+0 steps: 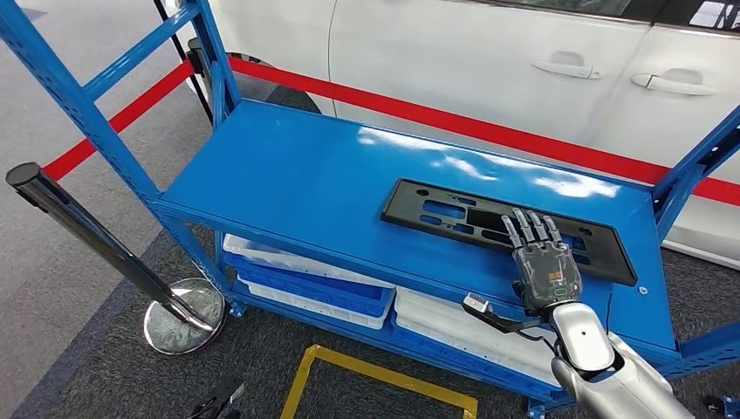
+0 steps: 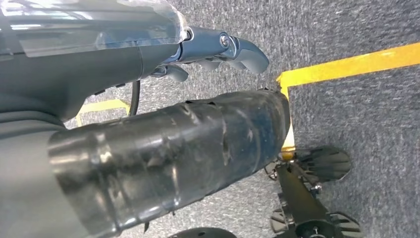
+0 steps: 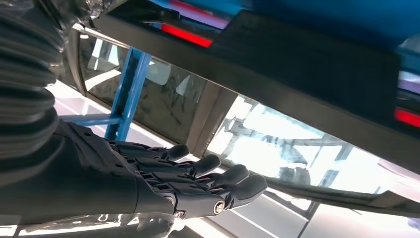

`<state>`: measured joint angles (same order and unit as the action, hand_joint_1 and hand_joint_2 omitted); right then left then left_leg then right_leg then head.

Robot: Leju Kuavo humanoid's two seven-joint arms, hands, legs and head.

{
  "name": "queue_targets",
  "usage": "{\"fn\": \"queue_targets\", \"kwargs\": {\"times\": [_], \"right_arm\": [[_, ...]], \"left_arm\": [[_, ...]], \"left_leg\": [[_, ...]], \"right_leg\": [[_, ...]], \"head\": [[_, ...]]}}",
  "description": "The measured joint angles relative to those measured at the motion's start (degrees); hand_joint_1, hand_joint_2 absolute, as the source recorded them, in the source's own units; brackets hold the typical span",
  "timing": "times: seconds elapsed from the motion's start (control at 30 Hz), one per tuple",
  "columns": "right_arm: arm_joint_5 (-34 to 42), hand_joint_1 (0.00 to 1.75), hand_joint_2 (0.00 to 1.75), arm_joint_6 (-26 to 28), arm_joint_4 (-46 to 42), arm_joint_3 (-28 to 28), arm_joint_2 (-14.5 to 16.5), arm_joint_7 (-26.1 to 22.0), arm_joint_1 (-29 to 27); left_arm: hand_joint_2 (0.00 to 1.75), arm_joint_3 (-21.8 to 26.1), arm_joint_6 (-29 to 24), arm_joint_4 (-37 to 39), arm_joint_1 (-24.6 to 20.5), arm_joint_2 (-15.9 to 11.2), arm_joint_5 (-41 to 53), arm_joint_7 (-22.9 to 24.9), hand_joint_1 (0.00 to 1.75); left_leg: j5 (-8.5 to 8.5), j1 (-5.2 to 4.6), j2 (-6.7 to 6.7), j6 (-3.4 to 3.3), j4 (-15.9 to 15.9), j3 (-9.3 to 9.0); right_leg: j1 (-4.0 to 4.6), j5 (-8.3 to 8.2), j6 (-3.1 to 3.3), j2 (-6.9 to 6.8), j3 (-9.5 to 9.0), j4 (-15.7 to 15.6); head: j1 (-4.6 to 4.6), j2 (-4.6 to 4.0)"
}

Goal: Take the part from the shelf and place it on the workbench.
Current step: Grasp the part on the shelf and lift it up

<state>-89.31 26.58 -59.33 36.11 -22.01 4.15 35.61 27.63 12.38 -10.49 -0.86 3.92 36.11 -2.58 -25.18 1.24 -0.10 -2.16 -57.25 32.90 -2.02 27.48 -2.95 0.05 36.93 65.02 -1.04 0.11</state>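
Note:
A flat black plastic part (image 1: 454, 214), long and slotted, lies on the top deck of the blue shelf (image 1: 297, 175), towards its right end. My right hand (image 1: 543, 262) is stretched over the part's right half, palm down, fingers straight and slightly apart. In the right wrist view a gap shows between the right hand (image 3: 198, 183) and the part (image 3: 317, 69), and the hand holds nothing. My left hand (image 2: 218, 52) hangs over the grey carpet with nothing in it.
Blue uprights (image 1: 78, 96) frame the shelf's ends. White and blue trays (image 1: 305, 279) sit on the lower level. A black stanchion post (image 1: 87, 236) with a chrome base (image 1: 185, 327) stands at the left. Behind the shelf run a red belt (image 1: 489, 131) and a white car (image 1: 524, 52). Yellow tape (image 1: 375, 375) marks the floor.

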Motion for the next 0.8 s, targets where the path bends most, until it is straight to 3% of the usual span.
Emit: {"fn": "queue_targets", "kwargs": {"times": [0.07,0.23,0.27,0.33,0.4,0.43,0.47,0.53,0.57,0.63,0.73,0.8], "right_arm": [[0.0,0.0,1.75,-0.1,0.3,0.0,0.2,0.0,0.0],[0.1,0.0,1.75,-1.0,0.4,0.0,0.5,0.1,0.2],[0.1,0.0,1.75,-1.2,0.4,0.0,0.5,0.1,0.3],[0.1,0.0,1.75,-1.5,0.4,0.0,0.6,0.1,0.3],[0.3,0.0,1.75,-2.0,0.4,0.0,0.7,0.1,0.3],[0.3,0.0,1.75,-2.3,0.4,0.0,0.8,0.0,0.2],[0.4,0.0,1.75,-2.6,0.4,0.0,0.9,0.0,0.2],[0.7,0.0,1.75,-3.0,0.4,0.0,1.0,-0.2,0.2],[1.0,0.0,1.75,-3.2,0.4,0.1,1.1,-0.3,0.2],[1.2,0.0,1.75,-3.4,0.4,0.1,1.2,-0.5,0.2],[1.3,0.02,1.75,-3.7,0.3,0.0,1.2,-0.6,0.3],[1.4,0.82,1.75,-3.9,0.3,0.0,1.2,-0.7,0.2]], "left_arm": [[0.0,0.1,-0.1,0.0,0.0,-0.2,0.0,0.0,0.0],[0.0,0.2,-0.1,0.0,0.0,-0.2,0.0,0.0,0.0],[0.0,0.2,-0.1,0.0,-0.1,-0.2,0.0,0.0,0.0],[0.0,0.2,-0.1,0.0,-0.1,-0.1,0.0,-0.1,0.0],[0.0,0.3,-0.2,0.0,0.1,-0.1,0.0,-0.2,0.0],[0.0,0.3,-0.2,0.0,0.1,-0.1,0.0,-0.2,0.0],[0.0,0.3,-0.3,0.0,0.2,-0.1,0.0,-0.2,0.0],[0.0,0.3,-0.3,0.0,0.1,-0.2,0.0,-0.2,0.0],[0.0,0.4,-0.3,0.0,0.1,-0.2,0.0,-0.2,0.0],[0.0,0.4,-0.3,0.0,0.1,-0.3,0.0,-0.1,0.0],[0.0,0.7,-0.3,0.0,0.1,-0.3,0.0,-0.1,0.0],[0.0,0.8,-0.3,0.1,0.0,-0.3,0.0,-0.1,0.0]], "left_leg": [[-0.87,0.03,-0.08,1.02,-1.3,0.38],[-2.27,0.17,-0.08,2.37,-2.9,0.75],[-3.46,0.21,-0.05,2.53,-5.1,1.72],[-6.46,0.17,-0.01,2.65,-12.7,5.73],[-7.35,0.06,0.0,2.43,-18.3,9.41],[-6.08,-0.03,-0.01,2.13,-18.0,9.82],[-3.85,-0.19,-0.03,1.71,-15.5,9.09],[0.56,-0.72,-0.11,0.61,-7.7,6.09],[1.53,-0.99,-0.13,0.23,-4.7,4.84],[1.35,-1.36,-0.11,-0.07,-2.7,3.87],[1.18,-1.07,-0.01,-0.39,-1.3,2.69],[1.13,-0.86,0.03,-0.85,-0.5,1.77]], "right_leg": [[-0.05,-1.45,0.15,0.16,-1.96,-4.6],[0.25,-0.8,2.66,0.63,-2.4,-5.0],[0.25,-0.69,3.04,0.59,-2.74,-5.1],[0.48,-0.37,3.58,0.53,-3.19,-5.2],[0.86,0.02,3.92,0.64,-3.62,-5.2],[1.04,0.28,4.01,0.73,-3.99,-5.2],[1.2,0.6,4.04,0.81,-4.48,-5.2],[1.5,1.29,3.92,0.89,-5.35,-5.2],[1.59,1.55,3.76,0.93,-5.53,-5.3],[1.6,1.73,3.26,1.02,-5.57,-5.6],[1.56,2.41,2.41,0.84,-5.83,-5.3],[1.47,4.55,2.1,0.56,-3.58,-0.7]], "head": [[-0.02,0.0],[-0.37,0.01],[-0.44,0.01],[-0.57,0.0],[-0.59,0.01],[-0.6,0.01],[-0.59,0.02],[-0.52,0.01],[-0.5,0.0],[-0.47,0.0],[-0.47,0.01],[-0.41,0.01]]}}
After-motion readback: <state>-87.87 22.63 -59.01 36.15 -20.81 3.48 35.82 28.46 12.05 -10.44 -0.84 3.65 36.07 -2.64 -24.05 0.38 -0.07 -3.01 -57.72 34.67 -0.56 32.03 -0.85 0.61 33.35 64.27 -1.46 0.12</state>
